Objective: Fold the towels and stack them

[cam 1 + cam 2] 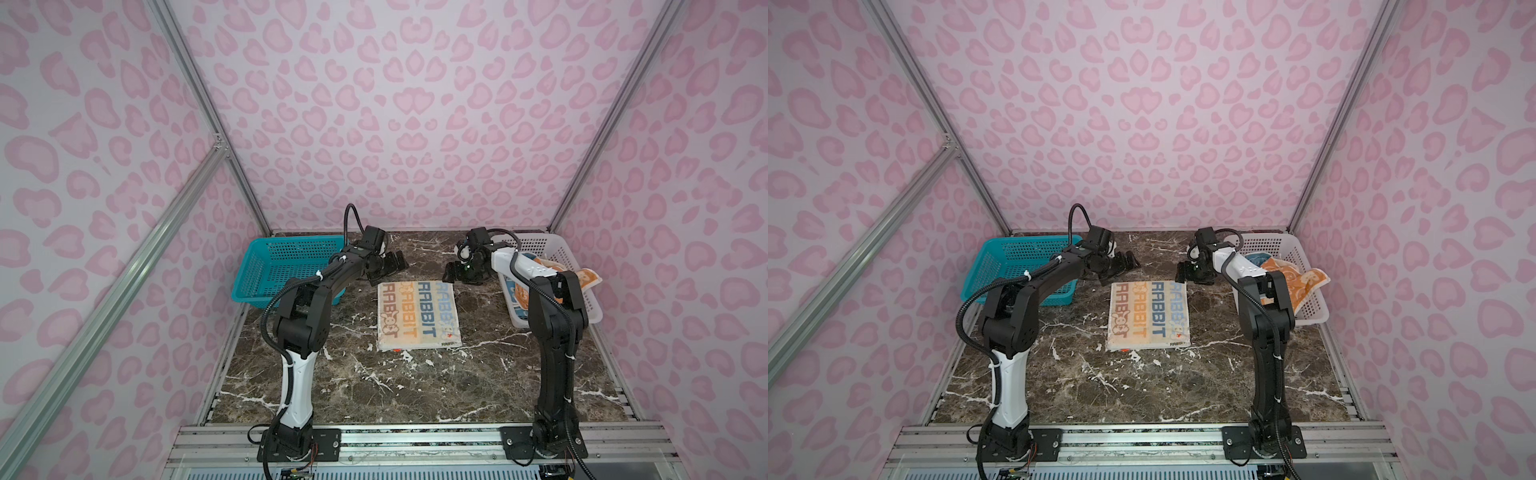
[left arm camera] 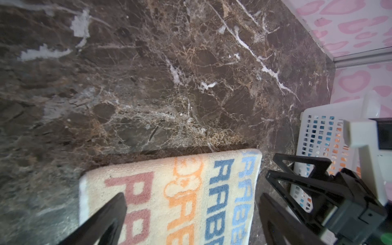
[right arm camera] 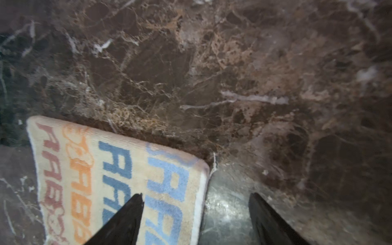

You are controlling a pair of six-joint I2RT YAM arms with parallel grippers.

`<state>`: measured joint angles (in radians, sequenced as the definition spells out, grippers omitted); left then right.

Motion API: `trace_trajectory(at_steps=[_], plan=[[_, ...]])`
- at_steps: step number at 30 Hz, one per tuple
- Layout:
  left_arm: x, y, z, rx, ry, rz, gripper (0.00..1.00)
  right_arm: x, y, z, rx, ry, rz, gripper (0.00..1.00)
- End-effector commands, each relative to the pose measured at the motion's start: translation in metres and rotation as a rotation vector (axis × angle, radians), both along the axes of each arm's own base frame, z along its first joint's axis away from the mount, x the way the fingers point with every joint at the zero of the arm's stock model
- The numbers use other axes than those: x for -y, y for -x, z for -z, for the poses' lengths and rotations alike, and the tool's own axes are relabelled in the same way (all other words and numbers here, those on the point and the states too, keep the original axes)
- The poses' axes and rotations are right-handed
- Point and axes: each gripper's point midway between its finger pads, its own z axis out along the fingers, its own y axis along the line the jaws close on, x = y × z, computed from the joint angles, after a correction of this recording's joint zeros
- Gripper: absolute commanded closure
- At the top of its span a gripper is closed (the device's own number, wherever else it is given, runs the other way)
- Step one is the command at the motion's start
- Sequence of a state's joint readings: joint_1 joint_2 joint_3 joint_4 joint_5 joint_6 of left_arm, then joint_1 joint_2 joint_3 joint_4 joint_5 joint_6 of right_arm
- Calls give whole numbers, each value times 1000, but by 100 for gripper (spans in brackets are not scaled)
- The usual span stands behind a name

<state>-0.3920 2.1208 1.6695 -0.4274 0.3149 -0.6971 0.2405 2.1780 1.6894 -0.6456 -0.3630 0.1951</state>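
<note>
- Right wrist view showed the right pincer (image 3: 195, 197) with its jaws well apart and gripping nothing. One finger (image 3: 127, 214) hung over the cream towel (image 3: 118, 180) and its partner over the bare marble table (image 3: 254, 84), so the towel's side edge ran between them.
- From the left wrist, the left pincer (image 2: 192, 196) was spread fully wide and empty, with the far edge of the cream towel (image 2: 169, 201) just below and ahead of it.
- In both top views the cream towel (image 1: 419, 314) (image 1: 1149, 313) lay flat on the table with its RABBIT letters up. The left pincer (image 1: 388, 269) hung near the towel's far left corner and the right pincer (image 1: 455, 272) near its far right corner.
- The orange towel (image 1: 586, 278) lay crumpled in the white basket (image 1: 561, 249), on the outer side of the right pincer, with one part hanging over the rim. A little blue cloth (image 1: 1252, 257) showed beside it.
- The teal basket (image 1: 253, 266) stood on the outer side of the left pincer.
</note>
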Motion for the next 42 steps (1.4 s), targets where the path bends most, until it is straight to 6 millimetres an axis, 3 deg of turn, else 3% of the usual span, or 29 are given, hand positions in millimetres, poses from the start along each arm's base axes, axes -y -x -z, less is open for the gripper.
trace_trajectory(at_steps=[1,10,16,20,30,33,39,42], plan=[[-5,5,-6,12,-44,35,2,14,9,15,-41,113,-43,30],[-10,11,5,-9,-91,59,2,3,5,31,-63,102,-78,48],[-20,10,12,-24,-157,74,2,-4,5,30,-65,93,-91,57],[-28,10,19,-33,-206,71,2,-4,9,42,-96,94,-91,70],[-44,14,44,-91,-327,106,1,-7,7,49,-105,83,-95,79],[-49,11,50,-104,-339,95,7,-6,8,50,-109,87,-96,86],[-51,7,59,-108,-354,99,18,-7,10,49,-109,82,-101,90],[-49,5,63,-109,-353,111,32,-8,9,50,-109,81,-100,93]])
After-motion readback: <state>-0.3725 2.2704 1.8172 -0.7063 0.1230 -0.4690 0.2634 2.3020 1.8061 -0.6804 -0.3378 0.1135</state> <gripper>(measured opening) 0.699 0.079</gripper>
